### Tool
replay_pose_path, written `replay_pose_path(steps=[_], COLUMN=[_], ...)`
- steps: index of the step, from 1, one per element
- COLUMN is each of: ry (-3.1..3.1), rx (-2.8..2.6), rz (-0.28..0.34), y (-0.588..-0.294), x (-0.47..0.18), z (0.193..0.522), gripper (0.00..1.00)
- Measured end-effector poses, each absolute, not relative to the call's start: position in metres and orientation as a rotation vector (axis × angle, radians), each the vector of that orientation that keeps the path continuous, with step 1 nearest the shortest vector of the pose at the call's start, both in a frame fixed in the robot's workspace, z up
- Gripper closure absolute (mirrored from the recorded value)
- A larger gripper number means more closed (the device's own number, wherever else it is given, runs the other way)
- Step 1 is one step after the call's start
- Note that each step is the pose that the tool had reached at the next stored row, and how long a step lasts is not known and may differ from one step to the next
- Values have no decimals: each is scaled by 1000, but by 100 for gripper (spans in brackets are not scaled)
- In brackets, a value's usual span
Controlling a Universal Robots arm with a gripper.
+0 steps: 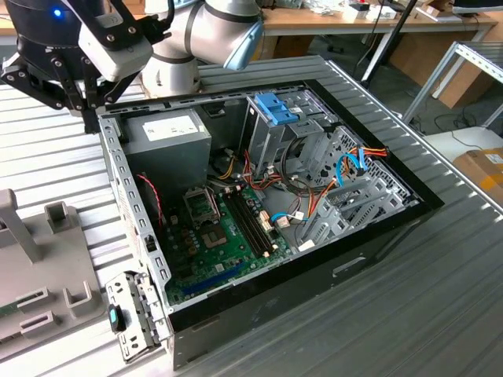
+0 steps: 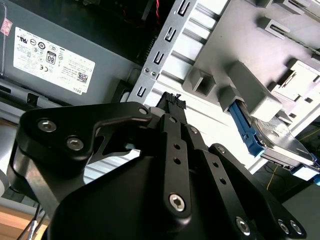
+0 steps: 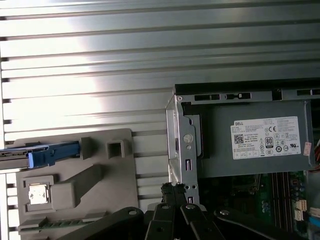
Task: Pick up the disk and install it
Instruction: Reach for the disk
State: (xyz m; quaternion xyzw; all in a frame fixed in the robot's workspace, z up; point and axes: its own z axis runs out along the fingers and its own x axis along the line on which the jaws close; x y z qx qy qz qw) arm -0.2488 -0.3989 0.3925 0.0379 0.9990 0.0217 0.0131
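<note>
I'm at the reach step: the gripper (image 1: 85, 110) hangs empty over a corner of the open computer case (image 1: 314, 259), jaws pressed together as far as I can make out. The disk (image 2: 279, 143) sits in the grey holder (image 3: 100, 175) beside the case, apart from the gripper. I judge a grasp calls for parted jaws squared to its edges

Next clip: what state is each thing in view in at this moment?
Dark-grey metal disk with light-blue rails: lying on the grey fixture, not gripped.
Black computer case: lying on its side, open on top.
Black gripper: shut, empty, over the case's corner.
</note>
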Motion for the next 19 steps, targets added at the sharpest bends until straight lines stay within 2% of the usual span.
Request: replay_pose_path(steps=[19], ry=[3113], rx=[118], rz=[68], y=[-399], x=[-284], z=[393], gripper=[89])
